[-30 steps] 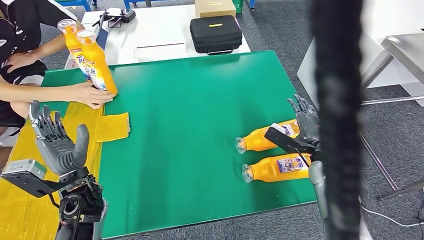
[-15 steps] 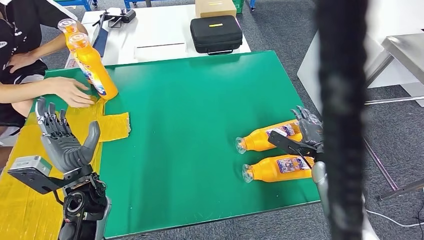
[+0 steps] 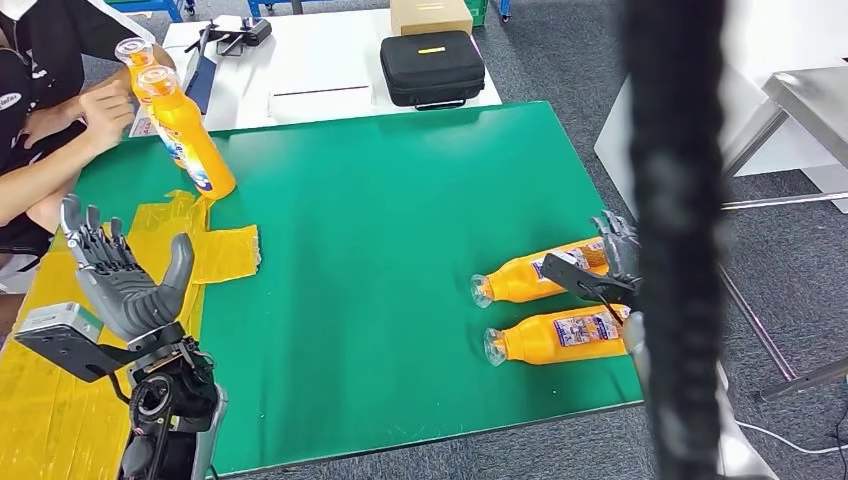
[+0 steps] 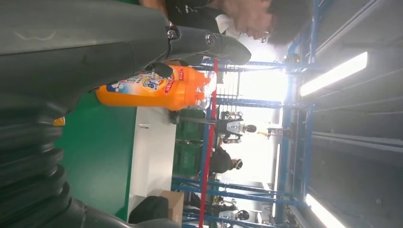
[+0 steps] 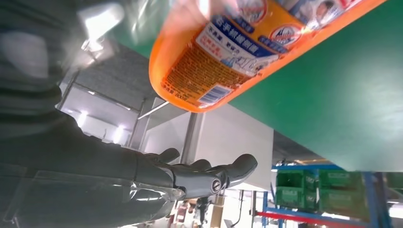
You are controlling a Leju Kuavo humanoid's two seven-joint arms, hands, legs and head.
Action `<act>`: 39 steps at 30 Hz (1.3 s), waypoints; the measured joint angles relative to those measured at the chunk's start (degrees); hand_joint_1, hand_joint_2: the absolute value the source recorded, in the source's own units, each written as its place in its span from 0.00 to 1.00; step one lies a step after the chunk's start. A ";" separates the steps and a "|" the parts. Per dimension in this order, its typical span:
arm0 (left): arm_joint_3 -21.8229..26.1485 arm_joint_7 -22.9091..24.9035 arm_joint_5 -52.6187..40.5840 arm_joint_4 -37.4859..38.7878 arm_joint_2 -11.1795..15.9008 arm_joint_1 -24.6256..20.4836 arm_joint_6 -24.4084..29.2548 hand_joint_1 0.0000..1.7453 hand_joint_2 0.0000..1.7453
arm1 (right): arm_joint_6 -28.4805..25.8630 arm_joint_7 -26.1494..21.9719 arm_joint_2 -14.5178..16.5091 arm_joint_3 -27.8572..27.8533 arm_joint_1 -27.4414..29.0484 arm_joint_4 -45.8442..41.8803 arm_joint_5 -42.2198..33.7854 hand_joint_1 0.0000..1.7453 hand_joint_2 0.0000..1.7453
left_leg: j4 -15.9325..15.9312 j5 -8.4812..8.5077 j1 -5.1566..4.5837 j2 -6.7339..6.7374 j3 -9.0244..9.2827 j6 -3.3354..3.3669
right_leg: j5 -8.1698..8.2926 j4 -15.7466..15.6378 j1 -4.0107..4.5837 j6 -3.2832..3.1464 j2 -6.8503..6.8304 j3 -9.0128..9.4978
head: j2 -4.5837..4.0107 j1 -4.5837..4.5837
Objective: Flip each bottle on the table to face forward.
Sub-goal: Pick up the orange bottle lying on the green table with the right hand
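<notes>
A green table (image 3: 380, 200) carries two orange bottles lying (image 3: 530, 278) (image 3: 555, 336) near its right edge, two standing (image 3: 190, 135) far-left, and yellow sheets (image 3: 225, 250).

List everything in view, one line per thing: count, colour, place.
Standing bottles: two, orange, far left of the green table, upright.
Lying bottles: two, orange, near right side, caps toward the table's middle.
Green table: one, centre.
Yellow sheet: one, left edge of the table.
Black case: one, on the white table behind.
Cardboard box: one, brown, behind the case.
Person: one, dark shirt, far left.
Left hand: grey, fingers spread, over the yellow sheet.
Right hand: grey, open, at the lying bottles' bases.
</notes>
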 joint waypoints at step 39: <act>-0.17 -1.00 2.85 2.85 -0.02 -0.90 0.78 0.00 1.00 | -2.22 -2.52 1.68 9.21 -11.77 25.29 4.43 0.98 1.00 | 0.01 0.01 0.00 0.02 0.14 0.00 | 0.01 0.00 0.01 0.00 0.00 0.10 | 0.00 0.00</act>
